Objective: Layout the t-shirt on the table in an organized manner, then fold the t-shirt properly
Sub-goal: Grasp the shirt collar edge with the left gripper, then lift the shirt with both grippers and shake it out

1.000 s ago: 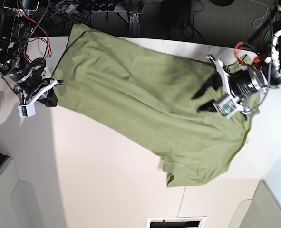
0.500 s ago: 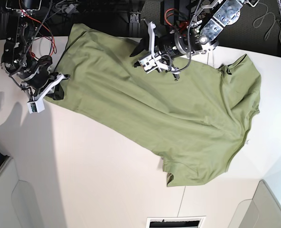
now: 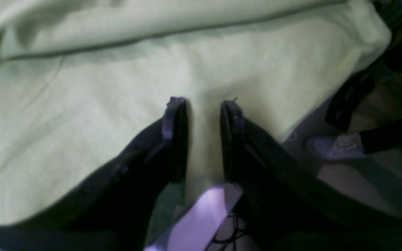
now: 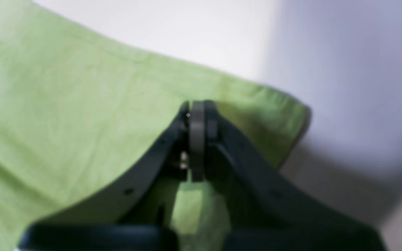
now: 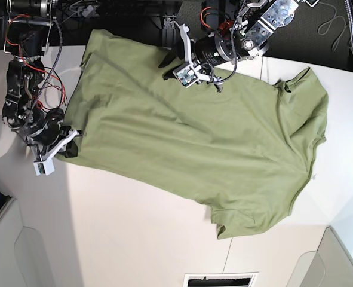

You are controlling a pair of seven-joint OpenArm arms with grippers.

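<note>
The t-shirt (image 5: 200,143) is lying spread across the table (image 5: 134,239). The right gripper (image 4: 196,111) is pinching its corner, while the left gripper (image 3: 202,111) is hovering parted over its far edge.

left arm (image 5: 248,36): silver metal links, black round motor housings, red and black cables looped at its 12 o'clock side
left gripper (image 5: 167,61): two black tapered fingers on a white bracket, small pale module beside them
right arm (image 5: 22,89): black skeletal frame, thin red wires
right gripper (image 5: 70,143): black fingers, white bracket, white box at 7 o'clock; pads possibly grey, blurred close up
</note>
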